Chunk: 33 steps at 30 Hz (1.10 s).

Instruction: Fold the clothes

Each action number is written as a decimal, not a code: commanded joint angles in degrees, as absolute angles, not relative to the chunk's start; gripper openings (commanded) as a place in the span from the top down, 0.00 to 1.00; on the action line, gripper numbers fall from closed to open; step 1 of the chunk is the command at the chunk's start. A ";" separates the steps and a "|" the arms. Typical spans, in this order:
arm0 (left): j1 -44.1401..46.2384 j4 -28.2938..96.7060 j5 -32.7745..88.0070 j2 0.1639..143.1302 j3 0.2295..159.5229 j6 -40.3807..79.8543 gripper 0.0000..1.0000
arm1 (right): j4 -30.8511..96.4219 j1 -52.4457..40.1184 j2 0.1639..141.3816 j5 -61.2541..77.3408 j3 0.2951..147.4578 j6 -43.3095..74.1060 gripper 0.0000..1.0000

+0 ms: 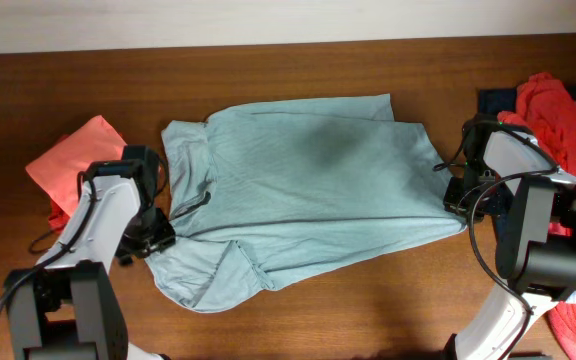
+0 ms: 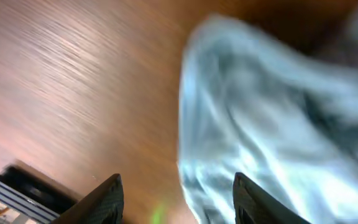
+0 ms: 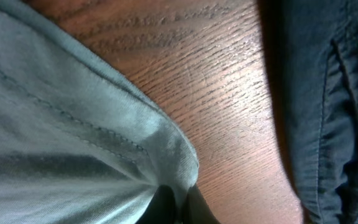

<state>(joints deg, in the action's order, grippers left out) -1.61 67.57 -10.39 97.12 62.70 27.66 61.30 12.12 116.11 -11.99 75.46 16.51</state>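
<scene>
**A:** Overhead view. What do we mark first?

**B:** We mark the shirt (image 1: pixel 308 190), pale grey-blue, spread across the middle of the table (image 1: pixel 298 70). It lies mostly flat, and the part nearest the left arm is bunched. A coral-red garment (image 1: pixel 78 160) lies at the left end of the table. An orange-red garment (image 1: pixel 563 120) is heaped at the right end, partly over a navy garment (image 1: pixel 495 102).

**A:** And the arms?

**B:** The left gripper (image 1: pixel 153 235) sits at the shirt's left edge, just beside the bunched part. The right gripper (image 1: pixel 455 195) sits at the shirt's right edge. From above we cannot tell how either pair of jaws stands.

**A:** Left wrist view.

**B:** The picture is blurred. We see the two dark fingers (image 2: pixel 107 199) of the left gripper (image 2: pixel 178 182) standing well apart, released, with nothing clamped between them. The shirt (image 2: pixel 272 112) lies rumpled on the table (image 2: pixel 73 81), and its edge runs down into the gap between the fingers.

**A:** Right wrist view.

**B:** We see the right gripper (image 3: pixel 176 208) clenched on a fold of the shirt (image 3: pixel 61 137). The cloth and its stitched hem gather into the fingertips. Bare table (image 3: pixel 229 93) shows beside the fold, and the navy garment (image 3: pixel 328 93) lies along the right side, apart from the shirt.
</scene>
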 commanded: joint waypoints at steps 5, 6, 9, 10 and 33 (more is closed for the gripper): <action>-0.51 78.11 -2.31 96.40 63.48 24.29 0.34 | 61.21 11.99 116.62 -13.13 75.05 17.43 0.96; -0.51 78.83 -0.95 96.40 63.37 24.10 0.33 | 61.14 11.99 116.62 -13.10 75.05 17.43 0.96; -0.51 79.33 2.00 96.40 61.80 22.44 0.33 | 61.12 11.99 116.62 -13.13 75.05 17.43 0.96; -0.51 78.85 3.05 96.40 61.08 22.41 0.33 | 61.10 11.99 116.62 -13.13 75.05 17.43 0.96; 0.01 61.04 10.41 96.40 48.62 23.49 0.64 | 60.88 11.99 116.62 -12.27 75.05 16.97 0.96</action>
<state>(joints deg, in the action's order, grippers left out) -0.16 59.83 11.16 96.99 48.95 23.55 61.06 12.12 116.11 -11.94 75.46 16.51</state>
